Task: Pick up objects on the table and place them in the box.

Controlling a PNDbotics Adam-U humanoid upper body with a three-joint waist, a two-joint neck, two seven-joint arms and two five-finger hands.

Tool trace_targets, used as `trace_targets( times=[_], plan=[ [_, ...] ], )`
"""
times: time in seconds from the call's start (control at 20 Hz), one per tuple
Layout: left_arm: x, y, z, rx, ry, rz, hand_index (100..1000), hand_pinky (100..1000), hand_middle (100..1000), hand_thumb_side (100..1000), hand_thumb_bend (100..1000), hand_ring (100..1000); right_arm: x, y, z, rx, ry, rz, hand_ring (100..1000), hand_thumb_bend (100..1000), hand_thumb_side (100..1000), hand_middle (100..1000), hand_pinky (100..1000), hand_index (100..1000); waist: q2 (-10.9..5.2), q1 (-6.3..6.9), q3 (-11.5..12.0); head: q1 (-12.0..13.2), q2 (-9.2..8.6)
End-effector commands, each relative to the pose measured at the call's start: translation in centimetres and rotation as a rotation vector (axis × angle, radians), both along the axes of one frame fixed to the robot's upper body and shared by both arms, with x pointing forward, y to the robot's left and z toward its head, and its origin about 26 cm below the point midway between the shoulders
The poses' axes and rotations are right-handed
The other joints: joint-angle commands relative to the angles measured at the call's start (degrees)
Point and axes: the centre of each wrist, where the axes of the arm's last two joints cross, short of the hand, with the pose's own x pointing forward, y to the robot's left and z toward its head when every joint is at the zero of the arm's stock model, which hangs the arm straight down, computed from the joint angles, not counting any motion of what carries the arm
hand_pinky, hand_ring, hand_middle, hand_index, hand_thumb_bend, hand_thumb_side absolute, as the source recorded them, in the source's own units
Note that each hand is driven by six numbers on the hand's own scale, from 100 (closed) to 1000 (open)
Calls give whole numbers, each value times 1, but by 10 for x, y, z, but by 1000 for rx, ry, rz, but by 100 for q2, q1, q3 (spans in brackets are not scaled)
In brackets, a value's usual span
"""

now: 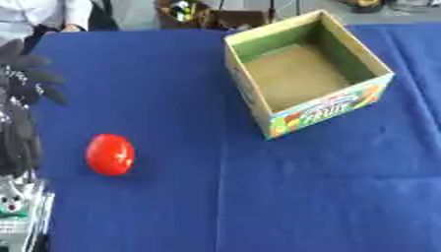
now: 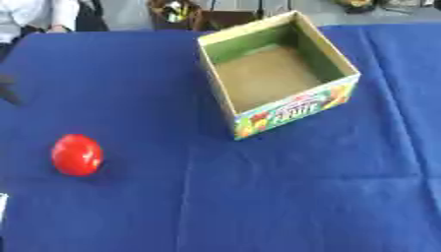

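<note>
A red, egg-shaped object (image 1: 110, 154) lies on the blue tablecloth at the left. An open cardboard box (image 1: 306, 74) with a printed fruit label on its front stands at the upper middle, and nothing shows inside it. My left hand (image 1: 26, 74) hangs at the left edge of the left eye view, above and to the left of the red object. Its dark fingers are spread and relaxed and hold nothing. My right hand shows in neither view.
The blue cloth (image 1: 258, 197) covers the whole table. My left arm (image 1: 17, 138) runs down the left edge of the left eye view. A person sits behind the table's far left corner, and dark clutter (image 1: 185, 11) lies beyond the far edge.
</note>
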Motion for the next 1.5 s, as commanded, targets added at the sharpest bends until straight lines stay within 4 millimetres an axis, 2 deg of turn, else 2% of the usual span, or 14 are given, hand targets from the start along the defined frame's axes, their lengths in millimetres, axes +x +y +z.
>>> trace_targets(
  times=[0.05, 0.15, 0.35, 0.65, 0.85, 1.05, 1.4, 1.45, 1.5],
  plan=[
    [-3, 10, 11, 71, -31, 42, 837, 343, 603, 1000, 100, 531, -4, -1, 8, -20, -32, -8, 750, 206, 651, 519, 701, 727, -89, -6, 23, -23, -62],
    [-4, 21, 17, 157, -32, 90, 845, 345, 619, 979, 100, 538, -4, -1, 8, -22, -30, -7, 750, 206, 651, 519, 701, 727, -99, 3, 37, -48, -56],
    [-7, 45, 35, 442, 7, 222, 880, 360, 672, 864, 100, 568, -5, -1, 7, -29, -24, -7, 750, 207, 652, 519, 701, 727, -130, 34, 42, -101, -41],
    [-13, 66, 54, 867, 161, 357, 932, 407, 753, 786, 100, 631, -5, -1, 6, -36, -17, -3, 750, 207, 652, 519, 702, 727, -165, 61, 39, -103, -35],
    [-15, 71, 67, 1091, 231, 391, 953, 435, 778, 776, 100, 662, -5, -1, 6, -38, -14, 1, 750, 207, 652, 519, 702, 727, -190, 69, 23, -65, -6],
    [-14, 71, 77, 1304, 318, 388, 966, 515, 811, 770, 100, 729, -4, 0, 5, -38, -10, 4, 751, 208, 652, 518, 703, 727, -206, 75, -18, -13, -1],
    [-13, 68, 88, 1541, 434, 318, 976, 592, 832, 783, 100, 774, -4, 1, 4, -40, -7, 10, 751, 211, 653, 518, 703, 727, -202, 77, -61, -11, -63],
    [-13, 67, 89, 1556, 442, 314, 975, 595, 830, 791, 120, 776, -4, 1, 4, -40, -7, 11, 751, 212, 653, 518, 703, 727, -200, 77, -63, -15, -68],
    [-13, 67, 90, 1571, 450, 309, 975, 600, 832, 788, 196, 782, -4, 1, 4, -41, -7, 11, 751, 213, 654, 518, 703, 727, -198, 76, -66, -17, -73]
  ],
)
